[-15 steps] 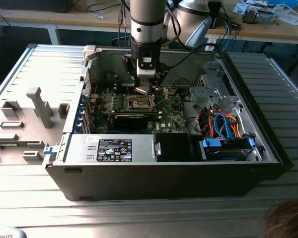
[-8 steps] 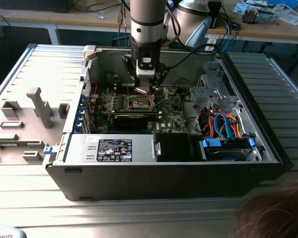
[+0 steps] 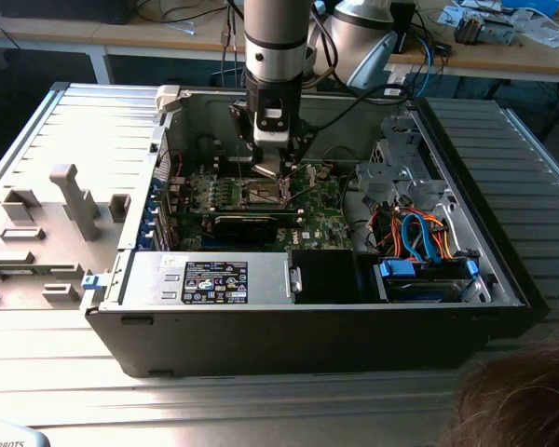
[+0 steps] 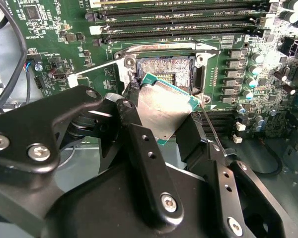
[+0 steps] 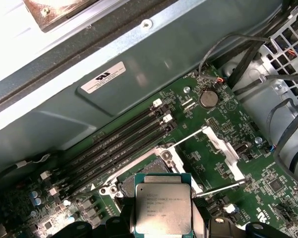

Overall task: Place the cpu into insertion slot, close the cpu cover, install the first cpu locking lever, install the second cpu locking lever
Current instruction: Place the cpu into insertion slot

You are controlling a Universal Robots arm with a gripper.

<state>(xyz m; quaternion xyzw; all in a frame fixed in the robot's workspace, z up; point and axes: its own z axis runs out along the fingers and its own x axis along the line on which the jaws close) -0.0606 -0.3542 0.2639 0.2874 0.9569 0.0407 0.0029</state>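
My gripper point(image 3: 271, 170) is inside the open computer case, shut on the cpu point(image 4: 164, 111). The chip is a flat square with a dull silver top, pinched at two opposite edges by the black fingers point(image 4: 134, 131). It hangs tilted just above the insertion slot point(image 4: 165, 69), whose tan contact field sits in a dark frame on the green board. In the first wrist view the cpu point(image 5: 163, 208) covers most of the slot point(image 5: 148, 172). The cpu cover point(image 5: 222, 147) stands swung open beside the slot. Two thin locking levers point(image 5: 219, 188) stick out, released.
Long black memory slots point(image 5: 116, 144) run beside the socket. A drive cage and cable bundles point(image 3: 419, 233) fill the case on the exterior view's right. Case walls point(image 3: 289, 307) enclose the board. A grey fixture point(image 3: 70, 200) lies on the exterior view's left, and a person's hair point(image 3: 522, 400) is at the front right.
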